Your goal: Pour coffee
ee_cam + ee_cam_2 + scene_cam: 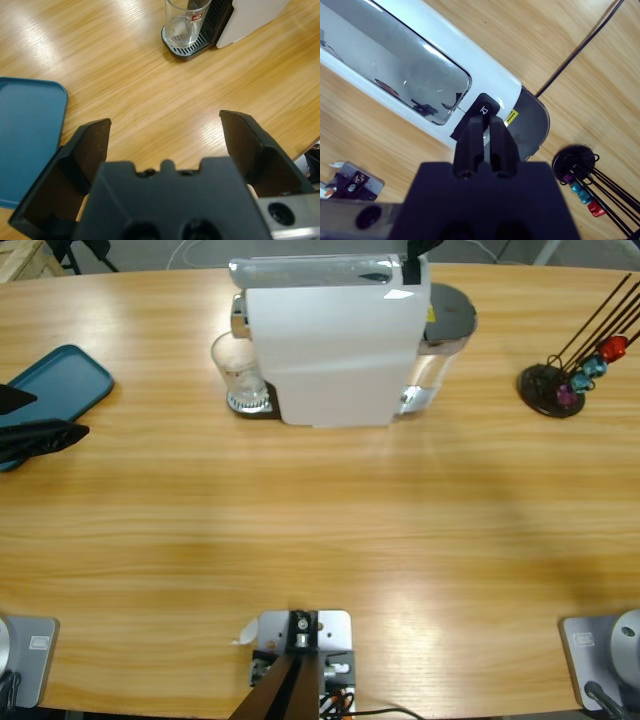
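Two end effectors are seen: the left end effector [165, 145] is spread wide over the worktop [320, 530], holding nothing; the right end effector [486, 131] is closed at the coffee machine's [330, 340] button [485, 107], near the worktop's far edge, with a glass [238, 370] beneath its spout.

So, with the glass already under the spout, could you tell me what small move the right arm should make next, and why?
Probably a short push down onto the black button on the coffee machine. The right gripper, jaws shut, points at that button, and the empty glass waits on the drip tray. The left gripper hangs open, well clear.
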{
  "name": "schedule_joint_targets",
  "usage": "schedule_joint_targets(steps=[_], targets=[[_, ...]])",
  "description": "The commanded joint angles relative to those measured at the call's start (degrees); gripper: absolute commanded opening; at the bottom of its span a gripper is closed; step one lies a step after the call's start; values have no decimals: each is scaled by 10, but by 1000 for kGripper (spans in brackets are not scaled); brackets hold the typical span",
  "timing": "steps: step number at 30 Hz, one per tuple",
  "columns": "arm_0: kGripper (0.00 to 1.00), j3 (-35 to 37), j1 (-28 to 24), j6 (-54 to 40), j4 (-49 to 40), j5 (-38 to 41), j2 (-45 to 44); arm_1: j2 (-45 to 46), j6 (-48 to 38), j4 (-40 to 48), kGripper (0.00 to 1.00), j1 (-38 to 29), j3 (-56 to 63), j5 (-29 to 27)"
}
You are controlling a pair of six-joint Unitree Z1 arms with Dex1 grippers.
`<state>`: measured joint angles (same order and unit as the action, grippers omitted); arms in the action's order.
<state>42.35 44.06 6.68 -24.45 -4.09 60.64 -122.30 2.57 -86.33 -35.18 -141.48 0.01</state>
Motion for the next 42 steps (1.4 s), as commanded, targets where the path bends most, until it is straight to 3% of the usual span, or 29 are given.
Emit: schedule_joint_targets(steps=[1,34,42], targets=[[941,-23,3,2,4,-3,1,-35,3,8,0,7,45,12],[941,-23,3,2,5,-2,1,-22,1,70,0,-2,141,30],[941,-23,3,2,5,-2,2,79,-3,44,0,-2,12,-16]])
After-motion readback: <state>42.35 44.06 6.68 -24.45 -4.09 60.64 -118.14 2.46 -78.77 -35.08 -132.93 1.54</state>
